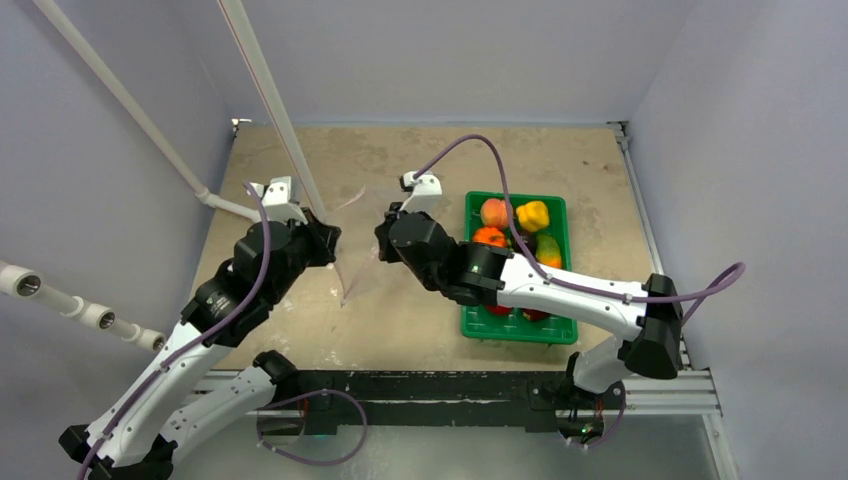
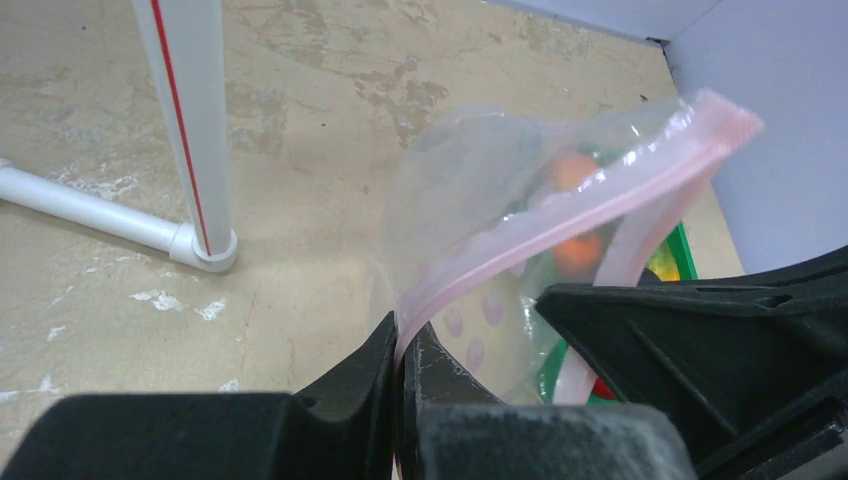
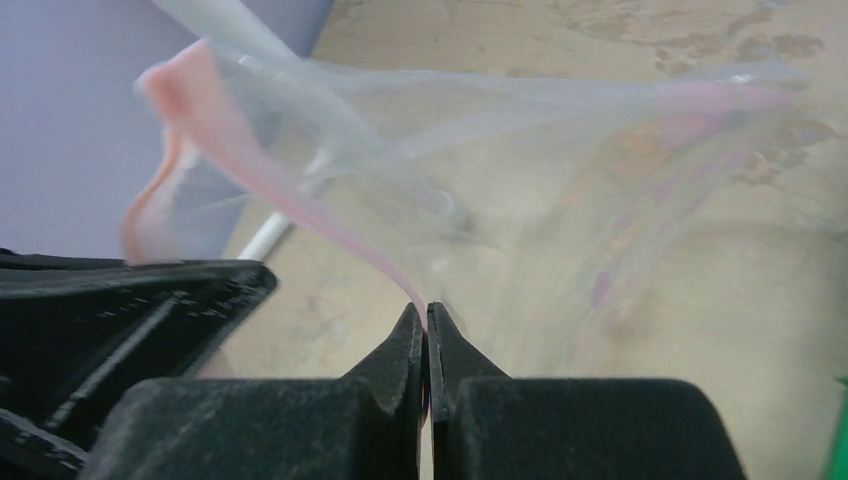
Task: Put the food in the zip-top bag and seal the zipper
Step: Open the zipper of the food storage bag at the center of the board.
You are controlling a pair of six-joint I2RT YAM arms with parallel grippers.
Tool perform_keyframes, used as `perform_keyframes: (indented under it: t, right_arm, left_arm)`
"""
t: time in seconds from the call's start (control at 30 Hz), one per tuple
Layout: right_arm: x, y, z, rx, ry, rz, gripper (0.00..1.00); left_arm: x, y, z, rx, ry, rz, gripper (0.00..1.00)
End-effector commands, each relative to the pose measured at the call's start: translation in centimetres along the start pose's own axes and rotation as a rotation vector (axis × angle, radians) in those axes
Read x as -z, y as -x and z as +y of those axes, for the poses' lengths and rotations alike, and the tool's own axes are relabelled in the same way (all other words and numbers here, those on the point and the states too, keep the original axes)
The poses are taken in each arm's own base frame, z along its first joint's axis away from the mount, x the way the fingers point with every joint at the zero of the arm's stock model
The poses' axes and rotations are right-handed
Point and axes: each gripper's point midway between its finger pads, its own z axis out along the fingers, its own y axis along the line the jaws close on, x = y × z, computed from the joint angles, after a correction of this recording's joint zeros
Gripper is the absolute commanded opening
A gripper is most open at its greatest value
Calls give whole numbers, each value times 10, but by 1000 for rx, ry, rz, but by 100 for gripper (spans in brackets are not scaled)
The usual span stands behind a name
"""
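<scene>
Tabletop (image 1: 420, 315): worn, tan, carrying everything below.

Green tray (image 1: 515, 335): on my right side, flat on the tabletop, partly under my right arm.

Zip-top bag (image 2: 470, 190): held up off the tabletop between my two arms, left of the tray, with the film slack and crinkled. I judge it empty. The orange shapes seen through it from the left wrist appear to be tray contents behind the film.

Food (image 1: 510, 225): all pieces I can see are in the tray. Loading is not yet begun.

Zipper (image 2: 560, 225): the pinkish strip shows as two separate runs, so I judge the mouth at least partly parted.

Left jaws: closed, pinching the zipper at one spot.

Right jaws: closed, pinching the opposite lip of the bag's mouth, with no gap showing between the tips. I judge that each pinch takes one lip.

Step in hand, as I judge it: opening the mouth. Recommendation: draw the two pinches apart slowly and level. Keep the strip taut but not stretched, as thin film slips or tears. Confirm the mouth gapes upward before one side lets go to fetch food.
</scene>
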Motion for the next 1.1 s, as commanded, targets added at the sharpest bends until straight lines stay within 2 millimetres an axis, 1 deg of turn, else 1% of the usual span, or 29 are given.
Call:
perform_keyframes:
  t: [0.0, 0.1, 0.33, 0.47, 0.57, 0.67, 0.73, 0.8, 0.9, 0.97, 1.07]
  right_arm:
    - [19, 0, -38, -9, -148, 3, 0]
    - [27, -5, -48, -14, -169, 26, 0]
    - [53, -2, -41, -75, -49, 65, 0]
    - [72, 0, -44, -126, 18, 69, 0]
    - [83, -12, -48, -146, 60, 112, 0]
    - [87, -22, -57, -166, 43, 134, 0]
    - [88, -23, -57, -179, 50, 135, 0]
    - [90, -16, -47, -193, 98, 121, 0]
    - [91, 5, -25, -200, 190, 68, 0]
    - [88, 22, -11, -201, 230, 20, 0]
    - [79, 40, 3, -186, 259, -31, 0]
  left_arm:
    - [14, 29, 0, 7, 14, -80, 0]
    - [15, 31, 2, -3, 30, -81, 0]
    - [14, 32, 3, -23, 43, -67, 0]
    - [10, 27, 5, -39, 60, -46, 0]
    - [4, 20, 3, -46, 55, -18, 0]
    - [0, 17, 1, -51, 50, -6, 0]
    - [-2, 19, -1, -55, 47, -9, 0]
    - [-1, 24, -4, -64, 37, -16, 0]
    - [1, 34, -9, -86, 27, -24, 0]
    - [3, 43, -13, -107, 18, -36, 0]
    - [9, 59, -21, -138, -1, -53, 0]
